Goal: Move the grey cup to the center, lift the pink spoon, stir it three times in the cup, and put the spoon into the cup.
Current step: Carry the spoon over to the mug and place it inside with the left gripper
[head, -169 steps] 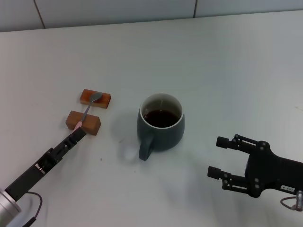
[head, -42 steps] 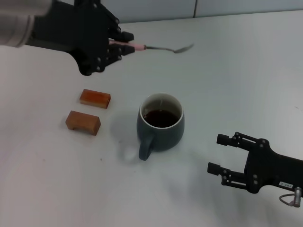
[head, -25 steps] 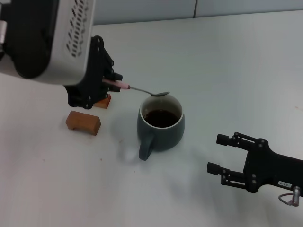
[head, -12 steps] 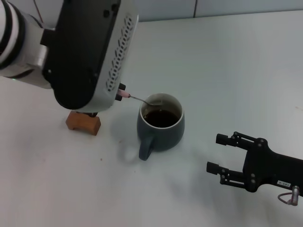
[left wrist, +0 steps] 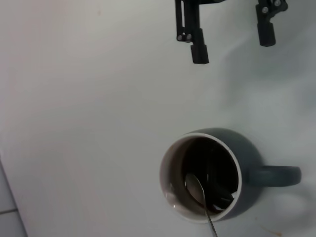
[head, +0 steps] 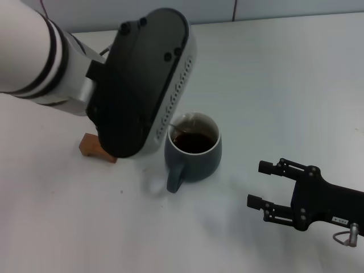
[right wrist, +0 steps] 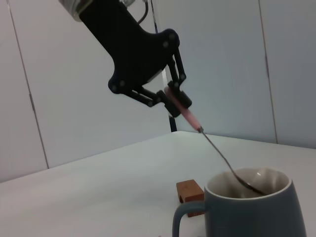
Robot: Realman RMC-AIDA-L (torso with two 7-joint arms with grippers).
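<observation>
The grey cup (head: 193,149) stands mid-table with its handle toward me and dark liquid inside. My left arm (head: 142,85) hangs over its left side and hides its own fingers in the head view. In the right wrist view my left gripper (right wrist: 174,98) is shut on the pink handle of the pink spoon (right wrist: 190,116). The spoon slants down and its metal bowl (right wrist: 247,185) is inside the cup (right wrist: 256,212). In the left wrist view the spoon bowl (left wrist: 195,185) lies within the cup's pale rim (left wrist: 165,168). My right gripper (head: 259,183) hangs open above the table to the cup's right.
An orange-brown block (head: 91,147) peeks out from under the left arm, left of the cup; the same block (right wrist: 190,190) shows behind the cup in the right wrist view. The right gripper (left wrist: 229,34) shows far off in the left wrist view.
My left gripper lifted the spoon off the blocks, carried it over the cup and tipped it down. The spoon bowl went from the rim into the cup. The right arm stayed put.
</observation>
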